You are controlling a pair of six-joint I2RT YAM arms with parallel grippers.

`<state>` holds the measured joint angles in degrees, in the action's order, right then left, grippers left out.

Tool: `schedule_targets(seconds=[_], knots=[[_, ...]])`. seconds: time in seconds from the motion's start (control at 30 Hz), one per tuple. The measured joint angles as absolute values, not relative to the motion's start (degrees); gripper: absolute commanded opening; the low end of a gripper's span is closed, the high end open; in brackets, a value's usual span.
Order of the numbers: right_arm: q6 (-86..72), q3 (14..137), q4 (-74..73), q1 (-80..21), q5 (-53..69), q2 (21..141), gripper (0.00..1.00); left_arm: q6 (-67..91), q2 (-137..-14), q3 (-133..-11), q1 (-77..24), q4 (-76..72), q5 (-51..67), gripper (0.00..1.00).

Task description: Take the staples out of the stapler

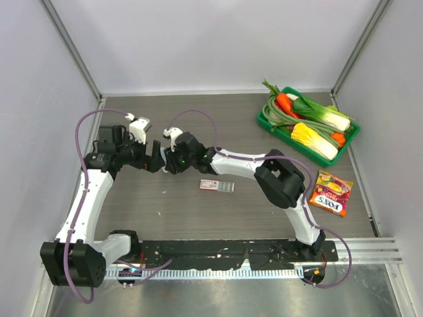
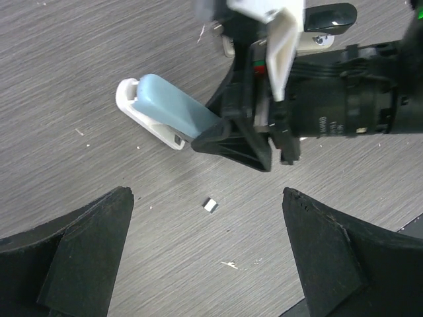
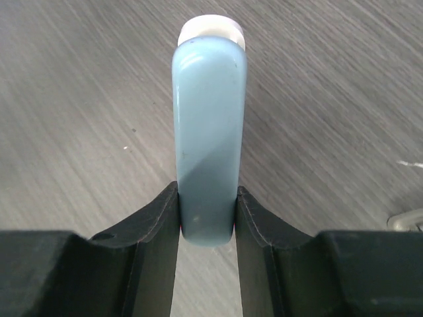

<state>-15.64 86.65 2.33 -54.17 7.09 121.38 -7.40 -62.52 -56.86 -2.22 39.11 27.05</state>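
The stapler (image 3: 208, 132) is small and oblong, pale blue on top, white underneath. It is held above the grey wood-grain table (image 3: 79, 99), one end pinched between the jaws of the right gripper (image 3: 207, 193). The left gripper (image 2: 206, 195) hovers close by, its jaws spread wide.

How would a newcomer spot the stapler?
Above the grey wood-grain table, look left of centre. The small oblong pale blue-grey stapler with a white underside is clamped in the right tool, unlike the free red-and-white box nearby.
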Motion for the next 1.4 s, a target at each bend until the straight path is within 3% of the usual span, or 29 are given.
schedule_targets(seconds=[0.33,0.43,0.47,0.63,0.67,0.77,1.1,1.4], knots=[[-9.4,105.0,-15.1,-58.0,-0.8,131.7,0.02,-2.7,-60.8,-55.7,-0.3,37.0,22.4,1.00],[-9.0,108.0,-18.0,-58.5,-2.2,132.8,0.19,0.1,-59.0,-54.7,3.7,35.1,21.1,1.00],[-9.0,108.6,-18.7,-58.7,-2.5,132.9,0.30,0.6,-58.8,-54.7,4.4,34.7,20.9,1.00],[-9.0,109.4,-20.2,-58.8,-3.1,133.2,0.55,2.0,-59.5,-54.6,6.6,33.1,20.6,1.00],[-9.0,109.4,-20.4,-58.8,-3.2,133.2,0.63,2.0,-59.7,-54.5,6.6,32.9,20.6,1.00],[-9.0,109.4,-21.4,-58.8,-3.1,133.2,0.73,2.1,-60.5,-53.8,6.7,32.8,20.6,1.00],[-7.7,108.2,-22.5,-58.1,-2.7,131.8,0.75,1.0,-62.8,-52.4,6.7,32.8,21.6,1.00],[-0.9,93.6,-21.6,-49.6,-4.3,115.4,0.79,-0.7,-64.0,-52.3,6.2,32.6,24.6,1.00]])
